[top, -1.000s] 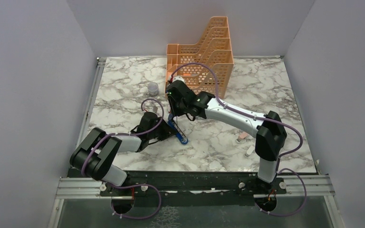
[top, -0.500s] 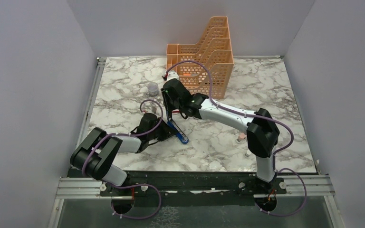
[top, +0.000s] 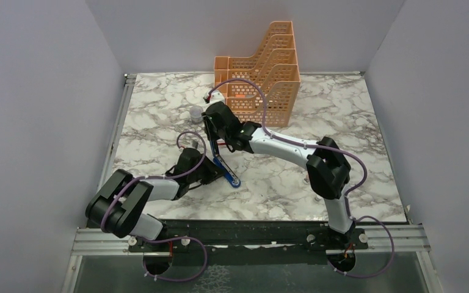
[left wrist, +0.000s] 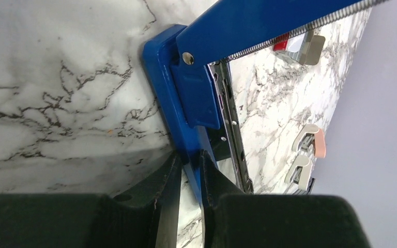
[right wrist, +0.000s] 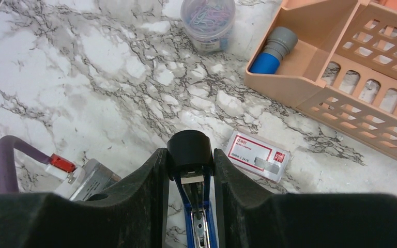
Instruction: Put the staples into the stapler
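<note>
The blue stapler (top: 227, 171) lies on the marble table, hinged open. My left gripper (left wrist: 188, 155) is shut on its blue base (left wrist: 171, 88); the metal staple channel (left wrist: 232, 124) lies beside it. My right gripper (right wrist: 188, 155) is shut on the black cap (right wrist: 188, 146) at the end of the raised top arm, above and behind the base in the top view (top: 217, 131). The red-and-white staple box (right wrist: 257, 155) lies on the table just right of the right fingers.
An orange desk organiser (top: 262, 67) stands at the back; a blue-and-grey cylinder (right wrist: 270, 51) lies in its front tray. A jar of paper clips (top: 195, 113) stands to its left. A pink block (left wrist: 318, 144) and a white piece (left wrist: 301, 173) lie to the right.
My right gripper has moved left and slightly back with the stapler's top arm, swinging it further open. My left gripper has stayed shut on the base, which shifted slightly.
</note>
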Tool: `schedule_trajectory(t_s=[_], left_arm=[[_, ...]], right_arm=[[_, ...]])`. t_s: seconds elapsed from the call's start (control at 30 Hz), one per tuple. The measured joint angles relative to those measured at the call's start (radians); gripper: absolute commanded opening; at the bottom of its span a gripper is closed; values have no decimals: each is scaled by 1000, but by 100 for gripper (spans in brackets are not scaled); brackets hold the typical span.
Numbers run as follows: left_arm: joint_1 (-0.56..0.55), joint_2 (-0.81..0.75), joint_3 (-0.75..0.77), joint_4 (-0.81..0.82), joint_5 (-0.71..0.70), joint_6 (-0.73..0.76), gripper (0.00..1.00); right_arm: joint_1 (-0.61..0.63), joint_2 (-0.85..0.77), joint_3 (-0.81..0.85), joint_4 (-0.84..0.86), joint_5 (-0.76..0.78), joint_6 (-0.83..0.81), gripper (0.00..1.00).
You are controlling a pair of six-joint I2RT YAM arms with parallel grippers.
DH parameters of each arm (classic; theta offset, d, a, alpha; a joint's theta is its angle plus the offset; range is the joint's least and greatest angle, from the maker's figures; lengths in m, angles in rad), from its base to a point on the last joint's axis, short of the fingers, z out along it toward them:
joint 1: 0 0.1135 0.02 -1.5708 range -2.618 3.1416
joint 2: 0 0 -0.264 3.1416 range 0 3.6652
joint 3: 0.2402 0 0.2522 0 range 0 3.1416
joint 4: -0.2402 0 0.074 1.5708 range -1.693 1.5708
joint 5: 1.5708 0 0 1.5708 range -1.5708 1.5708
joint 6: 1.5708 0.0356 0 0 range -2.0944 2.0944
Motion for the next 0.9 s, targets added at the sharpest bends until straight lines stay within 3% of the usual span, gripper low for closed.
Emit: schedule_trajectory(t_s=[0.27,0.4,0.53,0.9], left_arm=[[2,-57,-15,-60,-12,-6,21],[8,-59,-16,-68,-12,-7,23],[13,-58,-18,-68,-10,-7,24],[39,-73,-31,-68,8,-15,31]], right_arm=[[0,23,13,10,-1,8,35],[0,45,42,0,-5,8,46],[2,56,43,-23,-31,21,51],[3,63,43,-105,-80,42,58]])
